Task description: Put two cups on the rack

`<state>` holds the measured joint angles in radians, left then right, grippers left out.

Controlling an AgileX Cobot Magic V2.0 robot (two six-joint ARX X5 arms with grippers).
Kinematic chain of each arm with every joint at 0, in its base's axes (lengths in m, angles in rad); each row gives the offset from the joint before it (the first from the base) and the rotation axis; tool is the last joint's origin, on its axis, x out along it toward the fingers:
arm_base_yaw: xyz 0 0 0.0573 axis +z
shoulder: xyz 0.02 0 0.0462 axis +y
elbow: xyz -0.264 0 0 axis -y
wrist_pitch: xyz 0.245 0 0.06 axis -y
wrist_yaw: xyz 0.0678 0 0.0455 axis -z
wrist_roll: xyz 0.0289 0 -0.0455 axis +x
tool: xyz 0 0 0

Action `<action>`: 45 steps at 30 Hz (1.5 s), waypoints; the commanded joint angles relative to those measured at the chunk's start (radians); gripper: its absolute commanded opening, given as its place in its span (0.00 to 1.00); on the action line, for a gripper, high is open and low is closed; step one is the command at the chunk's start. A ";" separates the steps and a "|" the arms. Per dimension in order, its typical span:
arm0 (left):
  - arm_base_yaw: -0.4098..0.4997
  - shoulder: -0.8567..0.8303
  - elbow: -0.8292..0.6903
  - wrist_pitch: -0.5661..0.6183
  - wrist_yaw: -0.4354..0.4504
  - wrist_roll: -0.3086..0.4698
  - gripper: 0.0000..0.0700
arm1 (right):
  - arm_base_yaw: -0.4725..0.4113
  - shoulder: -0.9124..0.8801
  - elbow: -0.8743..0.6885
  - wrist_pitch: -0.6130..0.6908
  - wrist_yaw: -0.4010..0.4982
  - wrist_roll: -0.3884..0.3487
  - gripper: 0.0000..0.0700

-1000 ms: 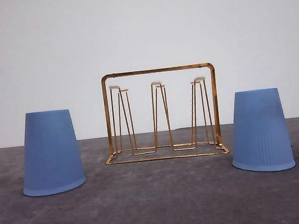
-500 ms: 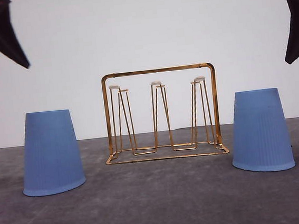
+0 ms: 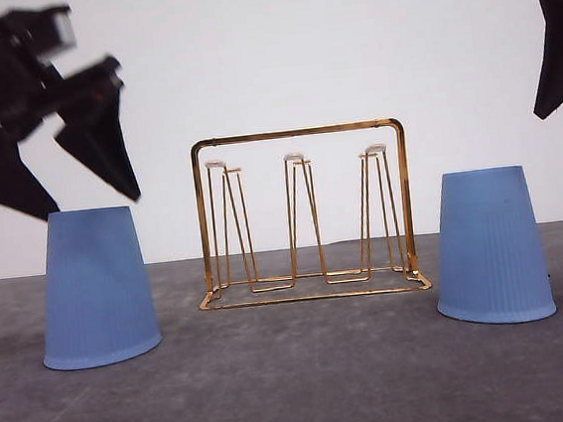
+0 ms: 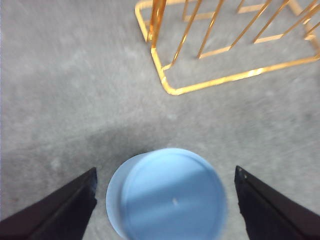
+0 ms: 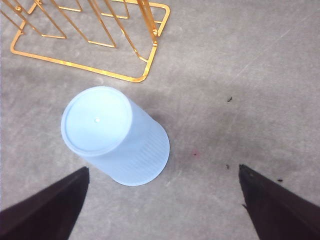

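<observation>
Cups stand inverted either side of the rack (image 3: 304, 214); your left gripper (image 4: 165, 200), fingers wide and empty, hangs straight above the left cup (image 3: 96, 287); go down.

No text, label, brand, number or sign can be read anywhere. The two cups, one left of the rack (image 3: 304, 214) at (image 3: 96, 287) and one right of it at (image 3: 491, 245), are plain ribbed blue with bare closed ends. The rack's wire is unmarked. The grey table (image 3: 298, 379) around the rack carries no lettering, only a few dark specks beside the right cup.
</observation>
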<state>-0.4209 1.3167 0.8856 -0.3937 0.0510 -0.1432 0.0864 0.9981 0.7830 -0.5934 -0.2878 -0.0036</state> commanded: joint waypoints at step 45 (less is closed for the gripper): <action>-0.064 0.298 0.531 -0.013 -0.012 0.099 0.50 | 0.004 0.007 0.020 0.008 -0.003 -0.013 0.87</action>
<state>-0.4801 1.6000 1.4006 -0.4195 0.0411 -0.0625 0.0864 0.9981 0.7830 -0.5934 -0.2878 -0.0040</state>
